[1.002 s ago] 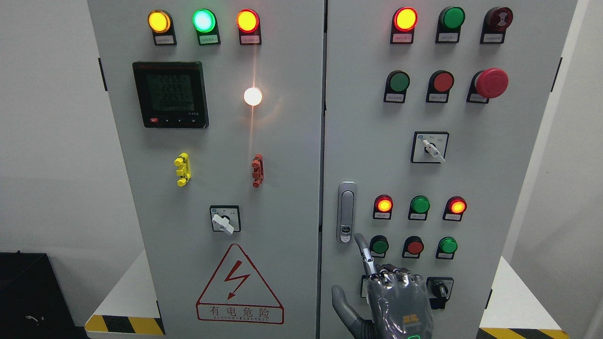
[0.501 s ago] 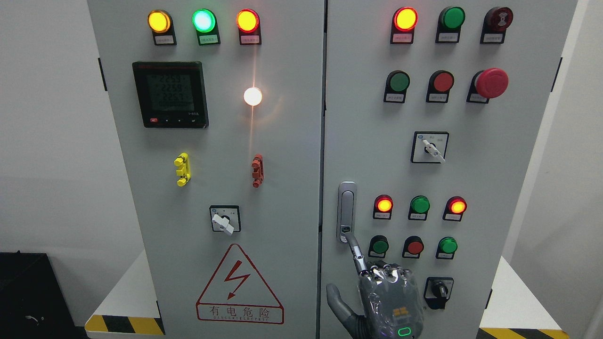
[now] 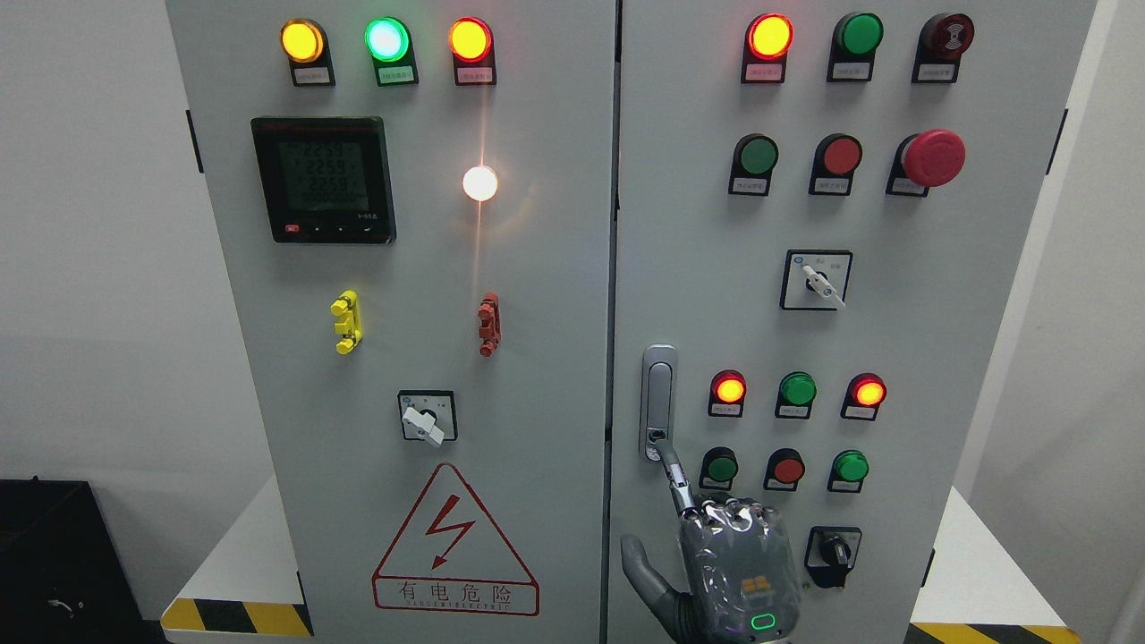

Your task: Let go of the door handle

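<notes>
We note the cabinet's top and bottom run out of frame, and the small labels under the lamps are too fine to read. On the left door [image 3: 402,358], the black digital meter [image 3: 323,180] shows green digits we cannot make out; a white lamp [image 3: 480,182] flares so brightly that its housing is lost in glare. Below sit a yellow clip [image 3: 346,322], a red clip [image 3: 488,324], a white rotary switch [image 3: 423,417] and the lightning warning triangle [image 3: 454,541]. On the right door [image 3: 939,358], the silver door handle [image 3: 658,402] stands upright near the door's left edge, just right of the seam between the doors. Only one hand [image 3: 733,572] shows; it rises from the bottom edge right of the middle, its arm cut off by the frame, so we read it as the right hand. Its back faces us. The index finger [image 3: 673,474] is stretched up and leftward, tip at the keyhole end at the bottom of the handle, seemingly touching it. The other fingers are curled under at the knuckles and hidden; the thumb [image 3: 640,568] juts out to the left. It grips nothing. The hand partly hides a small panel item behind its knuckles; a black key switch [image 3: 832,555] stands just to its right.
</notes>
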Action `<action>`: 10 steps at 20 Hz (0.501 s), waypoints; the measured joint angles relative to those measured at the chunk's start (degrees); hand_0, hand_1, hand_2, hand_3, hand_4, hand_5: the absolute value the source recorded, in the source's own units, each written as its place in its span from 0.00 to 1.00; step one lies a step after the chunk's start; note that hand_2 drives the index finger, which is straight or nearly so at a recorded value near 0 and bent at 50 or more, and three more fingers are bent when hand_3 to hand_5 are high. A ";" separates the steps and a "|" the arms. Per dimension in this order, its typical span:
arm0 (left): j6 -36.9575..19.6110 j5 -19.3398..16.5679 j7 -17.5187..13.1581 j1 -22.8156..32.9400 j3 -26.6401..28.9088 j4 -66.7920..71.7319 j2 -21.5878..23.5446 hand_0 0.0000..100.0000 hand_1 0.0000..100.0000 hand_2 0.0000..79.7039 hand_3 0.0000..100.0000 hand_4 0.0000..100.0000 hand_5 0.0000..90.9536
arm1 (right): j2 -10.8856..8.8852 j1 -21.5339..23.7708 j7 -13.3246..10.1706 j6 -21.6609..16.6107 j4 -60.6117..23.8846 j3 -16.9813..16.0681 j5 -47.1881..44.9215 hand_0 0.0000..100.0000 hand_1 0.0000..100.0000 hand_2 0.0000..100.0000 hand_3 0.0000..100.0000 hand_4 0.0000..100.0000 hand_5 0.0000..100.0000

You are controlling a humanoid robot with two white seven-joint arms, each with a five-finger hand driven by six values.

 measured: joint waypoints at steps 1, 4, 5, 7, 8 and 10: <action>0.00 0.00 0.00 0.00 0.00 0.00 0.00 0.12 0.56 0.00 0.00 0.00 0.00 | 0.00 -0.18 0.00 0.04 0.16 0.00 0.01 0.39 0.28 0.13 1.00 1.00 1.00; 0.00 0.00 0.00 0.00 0.00 0.00 0.00 0.12 0.56 0.00 0.00 0.00 0.00 | 0.00 -0.57 0.00 0.34 0.54 0.01 0.03 0.39 0.28 0.13 1.00 1.00 1.00; 0.00 0.00 0.00 0.00 0.00 0.00 0.00 0.12 0.56 0.00 0.00 0.00 0.00 | 0.00 -0.64 0.00 0.42 0.64 0.01 0.03 0.39 0.28 0.14 1.00 1.00 1.00; 0.00 0.00 0.00 0.00 0.00 0.00 0.00 0.12 0.56 0.00 0.00 0.00 0.00 | 0.00 -0.78 0.00 0.47 0.79 0.02 0.04 0.39 0.28 0.14 1.00 1.00 1.00; 0.00 0.00 0.00 0.00 0.00 0.00 0.00 0.12 0.56 0.00 0.00 0.00 0.00 | 0.01 -0.81 0.00 0.48 0.85 0.02 0.04 0.39 0.28 0.14 1.00 1.00 1.00; 0.00 0.00 0.00 0.00 0.00 0.00 0.00 0.12 0.56 0.00 0.00 0.00 0.00 | 0.01 -0.85 0.00 0.49 0.94 0.04 0.05 0.39 0.28 0.14 1.00 1.00 1.00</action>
